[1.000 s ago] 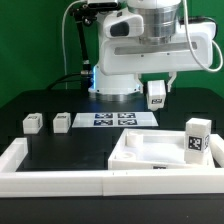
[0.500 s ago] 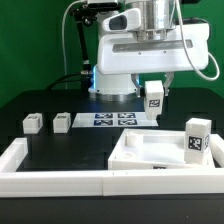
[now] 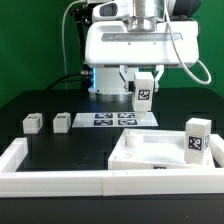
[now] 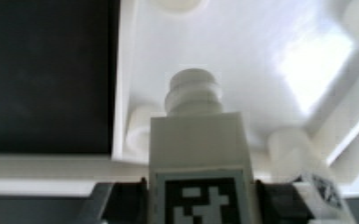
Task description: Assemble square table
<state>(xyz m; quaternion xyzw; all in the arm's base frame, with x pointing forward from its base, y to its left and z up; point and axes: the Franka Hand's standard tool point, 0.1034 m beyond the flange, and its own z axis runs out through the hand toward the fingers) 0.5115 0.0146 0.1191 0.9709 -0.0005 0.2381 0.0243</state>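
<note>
Gripping a white leg (image 3: 144, 93) in the gripper (image 3: 144, 88), jaws clamped on its sides, tag facing the exterior view. Found upright and held clear of the black table (image 3: 60, 145), above the marker board (image 3: 112, 119) as the exterior view shows it. Confirmed in the wrist view: tagged body between the jaws, rounded screw end pointing out over a white surface (image 4: 265, 60); cannot tell which part that is. Located the square slab (image 3: 150, 165) flat on the table at the exterior view's right, with a second leg (image 3: 197, 139) standing upright at its right side. Noted a third leg (image 3: 33, 123) and a fourth leg (image 3: 62, 122) on the table at the exterior view's left, near each other but apart, beside the marker board's end. Recorded the long white rail (image 3: 50, 172) along the near edge
</note>
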